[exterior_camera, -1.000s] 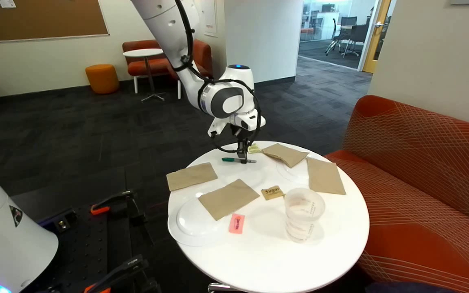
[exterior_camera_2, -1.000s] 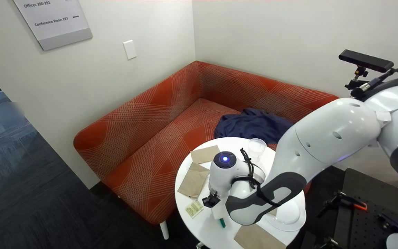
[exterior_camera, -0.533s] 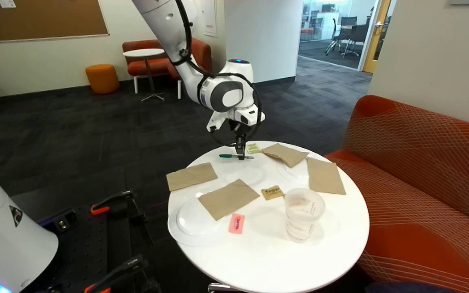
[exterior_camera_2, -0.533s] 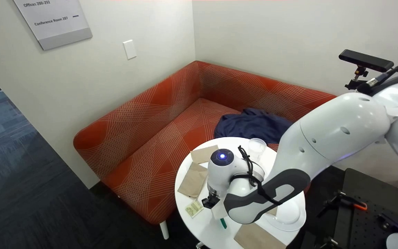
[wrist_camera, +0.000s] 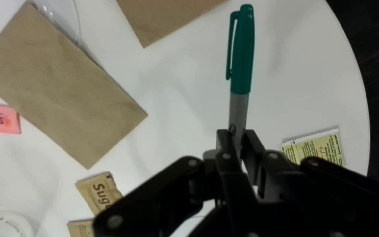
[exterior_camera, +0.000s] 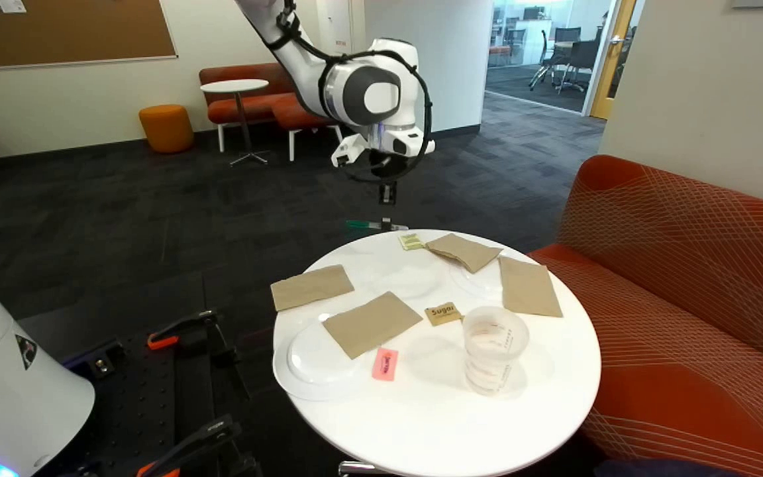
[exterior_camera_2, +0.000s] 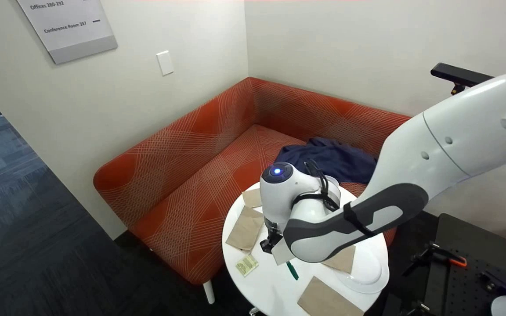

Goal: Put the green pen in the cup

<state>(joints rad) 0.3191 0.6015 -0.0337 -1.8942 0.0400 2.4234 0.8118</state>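
Green pen point(wrist_camera: 241, 82) sits pinched between the fingers point(wrist_camera: 252, 146), which grip its grey barrel; in the wrist view its cap points to twelve o'clock. Pen and fingers are above the tabletop point(exterior_camera: 448, 430), and in an exterior view they show just beyond its rim, near eleven o'clock. In that view the clear cup point(exterior_camera: 495, 351) stands upright on the tabletop, well apart from the pen, toward three o'clock from the middle. From the cup, a sugar packet point(exterior_camera: 443, 313) lies near at ten o'clock and a pink packet point(exterior_camera: 385, 364) farther off at nine.
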